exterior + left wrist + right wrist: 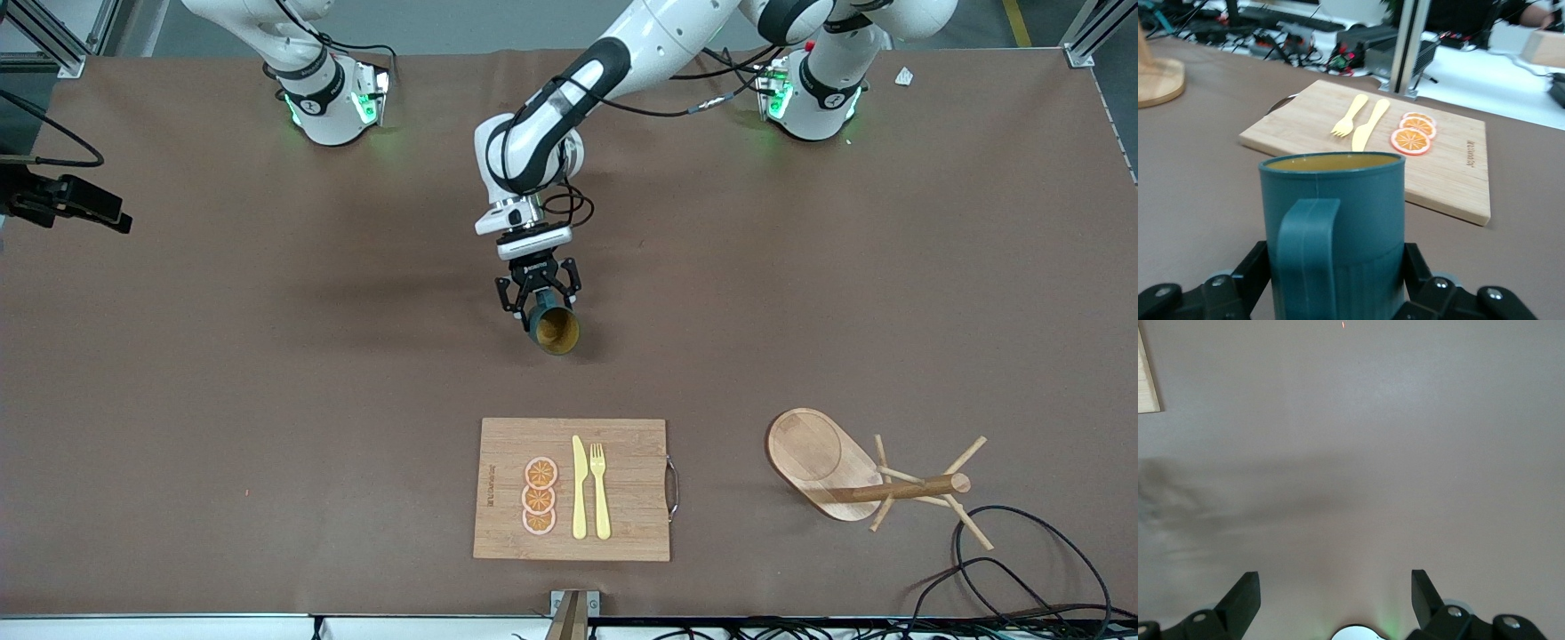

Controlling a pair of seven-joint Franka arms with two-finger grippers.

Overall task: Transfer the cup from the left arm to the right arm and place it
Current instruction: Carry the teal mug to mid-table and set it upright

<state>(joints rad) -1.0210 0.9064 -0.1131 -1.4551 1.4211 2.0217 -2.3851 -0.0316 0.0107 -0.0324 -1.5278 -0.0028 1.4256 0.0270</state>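
The dark teal cup (pixel 556 327) with a yellowish-tan inside hangs tipped over the middle of the table, its mouth turned toward the front camera. My left gripper (pixel 540 307) is shut on it. In the left wrist view the cup (pixel 1338 220) fills the foreground with its handle facing the camera, and black fingers (pixel 1255 267) press its ribbed lower sides. My right gripper (pixel 1335 580) is open over bare brown table, with nothing between its fingers (pixel 1245 587). It shows at the left edge of the front view.
A wooden cutting board (pixel 622 444) with orange slices (pixel 539 496), a yellow knife (pixel 579 489) and a fork (pixel 601 489) lies nearer the front camera than the cup. A wooden peg rack (pixel 889 487) stands upright toward the left arm's end, with black cables (pixel 1022 569) beside it.
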